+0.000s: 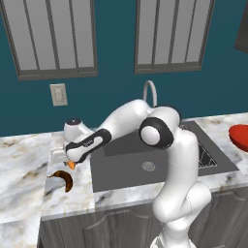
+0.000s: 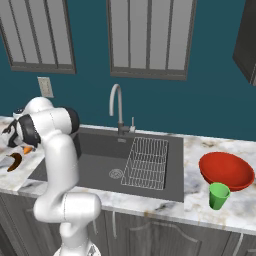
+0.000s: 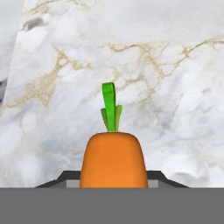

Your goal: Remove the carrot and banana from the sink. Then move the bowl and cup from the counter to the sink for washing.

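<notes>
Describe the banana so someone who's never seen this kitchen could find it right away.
Start at the dark grey rectangular sink and go to the veined white marble counter on its left. Near the front edge lies the small curved dark brown banana. Unlike the bright orange carrot just above it in the tool, it is dark, curved and lying free.

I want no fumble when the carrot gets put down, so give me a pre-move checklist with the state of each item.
1. Small orange carrot with green top sits between the gripper fingers: ok.
2. Carrot is over the white-grey marble counter, left of the dark grey sink: ok.
3. Dark brown curved banana already lies on the counter, apart from the carrot: ok.
4. Counter ahead of the carrot in the hand view is bare marble: ok.
5. Gap between carrot and counter: cannot tell.
6. Wide red bowl and small green cup wait on the counter right of the sink: ok.
</notes>
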Controlling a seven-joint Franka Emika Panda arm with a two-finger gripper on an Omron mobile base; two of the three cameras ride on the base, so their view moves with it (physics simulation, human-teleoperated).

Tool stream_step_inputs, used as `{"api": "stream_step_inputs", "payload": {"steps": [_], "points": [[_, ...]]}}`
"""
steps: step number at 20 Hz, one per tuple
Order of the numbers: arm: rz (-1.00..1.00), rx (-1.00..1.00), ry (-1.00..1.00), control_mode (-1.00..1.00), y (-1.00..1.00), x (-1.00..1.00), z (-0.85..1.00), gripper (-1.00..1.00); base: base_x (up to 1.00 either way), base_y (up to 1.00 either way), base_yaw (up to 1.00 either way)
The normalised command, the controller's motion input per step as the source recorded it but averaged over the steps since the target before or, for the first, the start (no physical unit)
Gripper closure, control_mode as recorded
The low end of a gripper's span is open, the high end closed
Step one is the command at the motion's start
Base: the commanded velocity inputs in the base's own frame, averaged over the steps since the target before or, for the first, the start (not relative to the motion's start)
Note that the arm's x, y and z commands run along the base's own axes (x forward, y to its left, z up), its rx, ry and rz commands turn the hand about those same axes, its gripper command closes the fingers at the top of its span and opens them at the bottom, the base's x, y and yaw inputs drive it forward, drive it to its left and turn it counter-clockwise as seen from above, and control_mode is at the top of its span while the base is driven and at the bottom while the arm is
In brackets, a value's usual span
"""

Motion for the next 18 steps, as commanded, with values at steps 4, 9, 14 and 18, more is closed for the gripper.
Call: {"api": "stream_step_inputs", "payload": {"steps": [4, 9, 14, 18], "points": [[0.0, 0.0, 0.0, -1.0, 0.02, 0.07, -0.23, 1.0, 0.0, 0.0, 0.0], [0.0, 0.0, 0.0, -1.0, 0.01, 0.03, -0.23, 1.0, 0.0, 0.0, 0.0], [0.0, 0.0, 0.0, -1.0, 0.02, 0.02, -0.23, 1.0, 0.0, 0.0, 0.0], [-0.01, 0.0, 0.0, -1.0, 0.05, 0.0, -0.23, 1.0, 0.0, 0.0, 0.0]]}}
